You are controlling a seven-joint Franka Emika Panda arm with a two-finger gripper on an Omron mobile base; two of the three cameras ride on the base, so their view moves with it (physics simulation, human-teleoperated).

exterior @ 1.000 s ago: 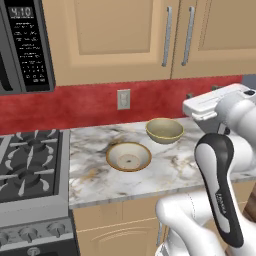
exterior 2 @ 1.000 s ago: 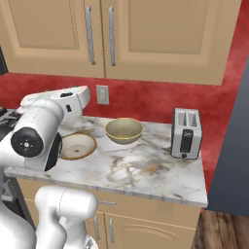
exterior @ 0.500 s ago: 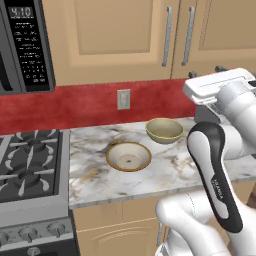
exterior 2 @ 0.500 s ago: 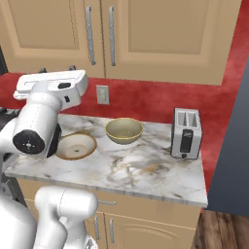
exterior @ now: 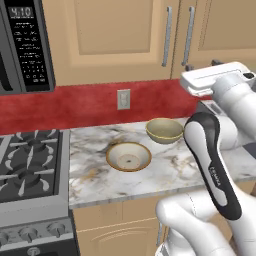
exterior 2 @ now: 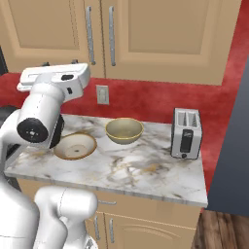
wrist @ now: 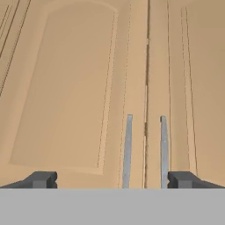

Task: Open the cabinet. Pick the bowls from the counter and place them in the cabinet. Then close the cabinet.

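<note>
right now the end effector (wrist: 112, 180) is standing wide and empty, facing the shut cabinet (wrist: 66, 88) at twelve o'clock. its handles (wrist: 127, 149) are looking rigid and slim, best pinched mid-bar. both bowls (exterior: 129, 156), likely breakable, are sitting on the tabletop (exterior: 175, 170) below.

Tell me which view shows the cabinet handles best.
The hand view: both handles stand straight ahead between the tips of the open gripper, either side of the door seam. The left base view shows them higher up and at an angle; the right base view shows them above the arm.
</note>
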